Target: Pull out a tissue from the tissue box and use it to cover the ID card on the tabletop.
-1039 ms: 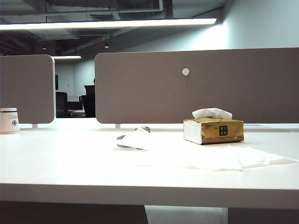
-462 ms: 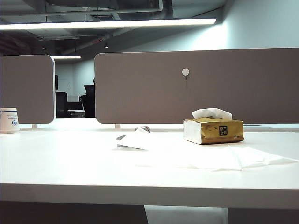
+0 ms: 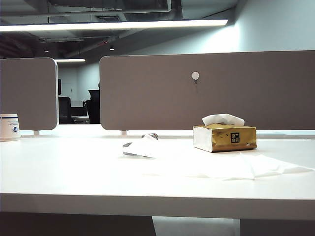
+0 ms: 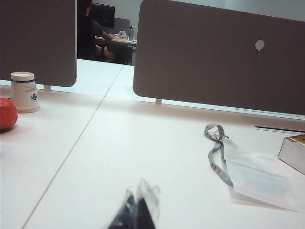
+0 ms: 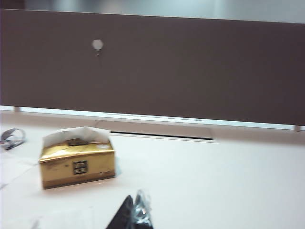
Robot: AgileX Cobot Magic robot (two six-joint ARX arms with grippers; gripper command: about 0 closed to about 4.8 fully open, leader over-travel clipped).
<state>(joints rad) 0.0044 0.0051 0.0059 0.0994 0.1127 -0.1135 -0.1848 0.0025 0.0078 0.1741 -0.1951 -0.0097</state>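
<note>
The gold tissue box stands at the right on the white tabletop, a white tuft sticking out of its top. Left of it lies the tissue, spread flat. The ID card is hidden beneath it; only loops of its grey lanyard show. In the left wrist view the tissue and lanyard lie ahead of my shut, empty left gripper. My right gripper is shut and empty, low over the table, with the tissue box ahead. Neither arm shows in the exterior view.
A wide creased white sheet lies in front of the box. A paper cup and an orange-red round object stand at the far left. Grey-brown partition panels close off the back of the desk.
</note>
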